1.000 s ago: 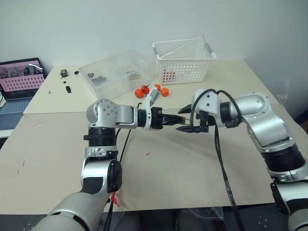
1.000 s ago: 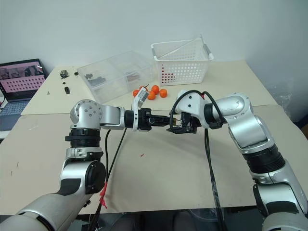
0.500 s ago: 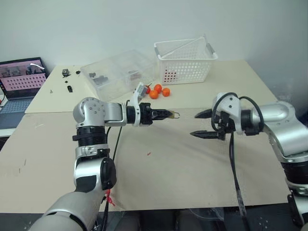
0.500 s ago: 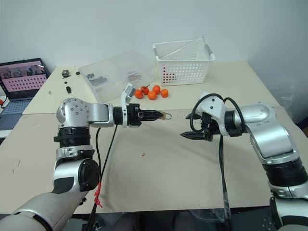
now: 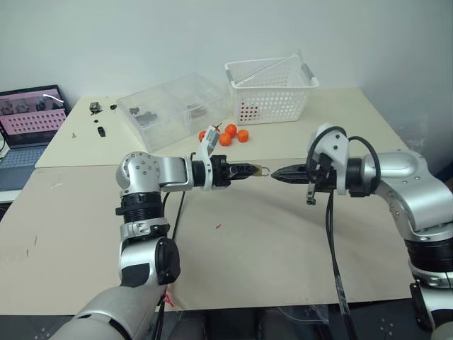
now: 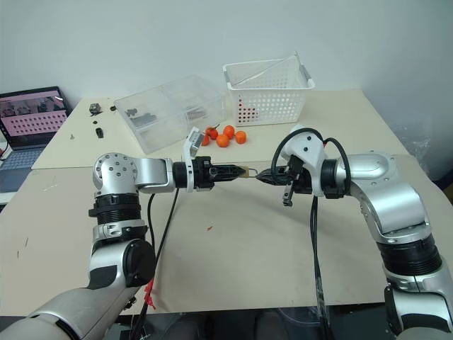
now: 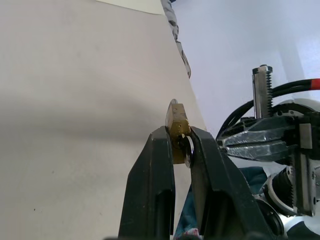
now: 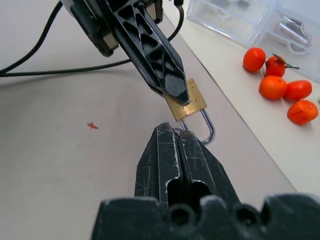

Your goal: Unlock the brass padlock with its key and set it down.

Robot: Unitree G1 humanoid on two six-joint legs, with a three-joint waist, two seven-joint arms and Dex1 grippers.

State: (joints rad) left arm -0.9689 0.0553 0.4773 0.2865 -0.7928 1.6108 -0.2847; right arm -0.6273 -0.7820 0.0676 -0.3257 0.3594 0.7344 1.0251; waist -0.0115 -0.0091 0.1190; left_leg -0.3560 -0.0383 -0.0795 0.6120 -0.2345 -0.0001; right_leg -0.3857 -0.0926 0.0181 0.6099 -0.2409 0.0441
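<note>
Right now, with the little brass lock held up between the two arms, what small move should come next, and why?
Probably nudge the shut right tool onto the shackle and tug. The left tool grips the brass padlock by its body above the table, shackle toward the right tool, whose tips are just short of the loop. The key's round head is visible at the lock's base.
</note>
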